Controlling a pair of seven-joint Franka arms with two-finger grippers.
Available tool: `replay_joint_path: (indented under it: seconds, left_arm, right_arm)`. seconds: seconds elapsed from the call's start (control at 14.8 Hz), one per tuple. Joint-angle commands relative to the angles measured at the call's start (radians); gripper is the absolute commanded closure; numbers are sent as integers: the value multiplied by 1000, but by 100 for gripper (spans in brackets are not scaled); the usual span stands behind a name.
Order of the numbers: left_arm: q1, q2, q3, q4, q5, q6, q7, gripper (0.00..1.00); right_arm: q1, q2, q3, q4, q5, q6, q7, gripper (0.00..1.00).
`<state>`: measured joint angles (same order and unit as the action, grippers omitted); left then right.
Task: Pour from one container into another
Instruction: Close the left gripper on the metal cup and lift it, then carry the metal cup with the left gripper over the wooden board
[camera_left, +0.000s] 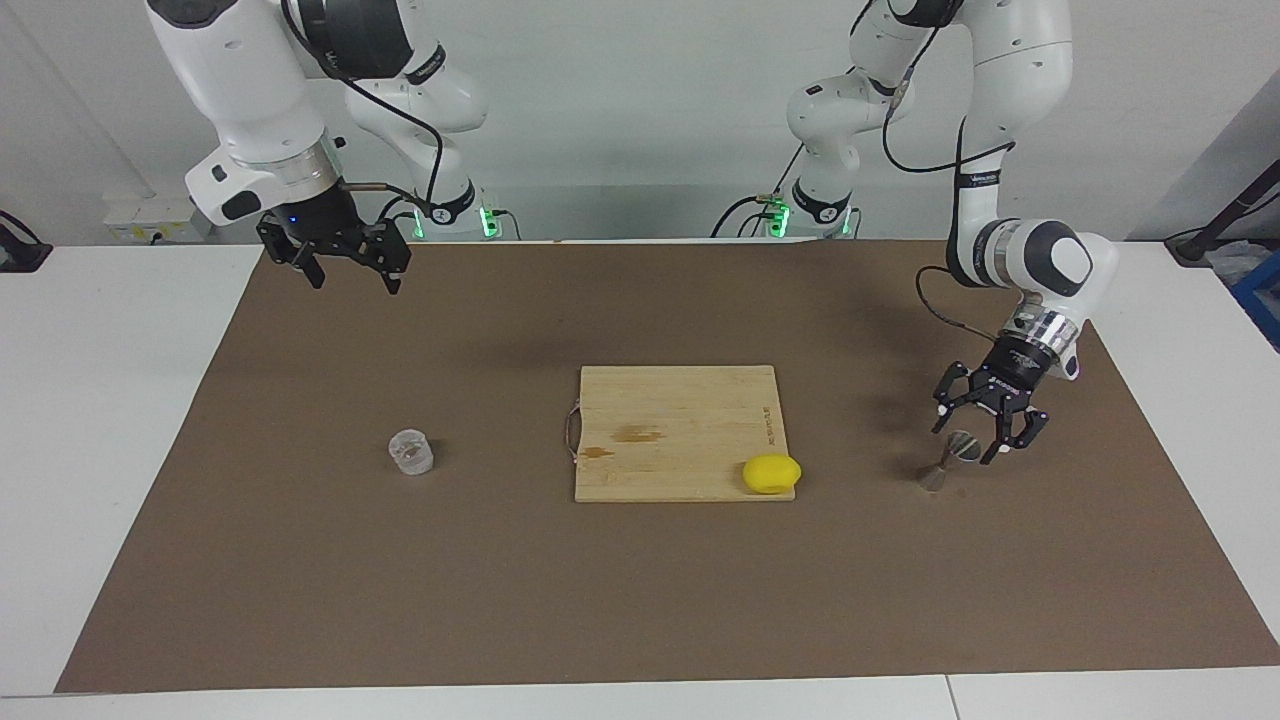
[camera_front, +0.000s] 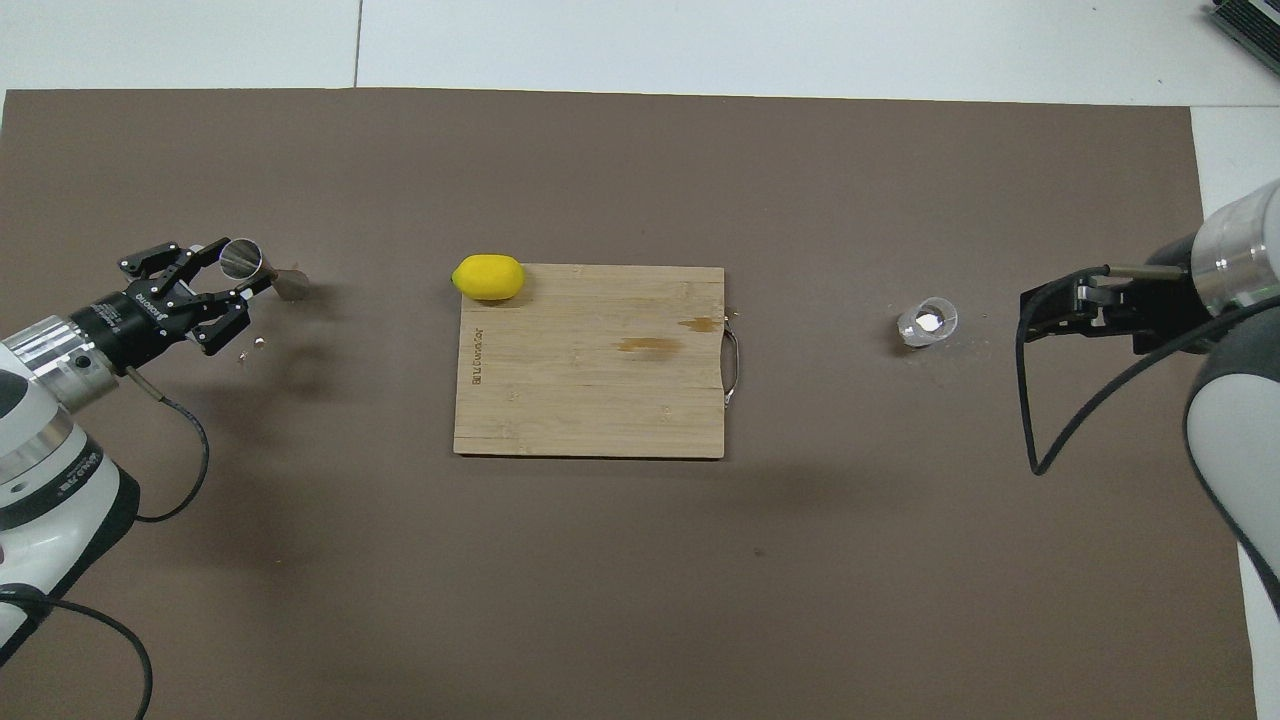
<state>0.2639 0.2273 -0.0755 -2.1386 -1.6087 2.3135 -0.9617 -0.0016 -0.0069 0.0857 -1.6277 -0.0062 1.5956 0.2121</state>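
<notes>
Jigger (camera_left: 948, 462) between open left pincer (camera_left: 968, 443)

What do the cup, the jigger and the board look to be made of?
Cup: clear glass by the look, see-through with textured walls. Jigger: polished metal, probably steel; its rim mirrors light. Board: pale wood, perhaps bamboo, with visible grain, matte, and a metal handle.

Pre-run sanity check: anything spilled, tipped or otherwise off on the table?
Nothing spilled or tipped. Glass cup and jigger stand upright. Only quirks: lemon overhangs the cutting board's corner, and tiny specks lie on the mat beside the left gripper.
</notes>
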Motion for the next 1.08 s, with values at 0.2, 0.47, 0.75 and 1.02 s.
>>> replay_joint_path:
  seconds: [0.2, 0.47, 0.75, 1.02]
  left_arm:
    - [-5, -8, 10, -18, -25, 6, 15, 100]
    - [-9, -26, 10, 9, -11, -121, 15, 100]
    - [-18, -65, -53, 46, -2, -217, 6, 100]
    - [-79, -100, -135, 48, -7, -195, -134, 100]
  right_arm:
    - [-14, -25, 3, -31, 23, 15, -22, 0]
    - [-14, -25, 3, -29, 23, 15, -22, 0]
    - [-14, -25, 3, -31, 23, 15, -22, 0]
    - [-12, -25, 3, -31, 23, 15, -22, 0]
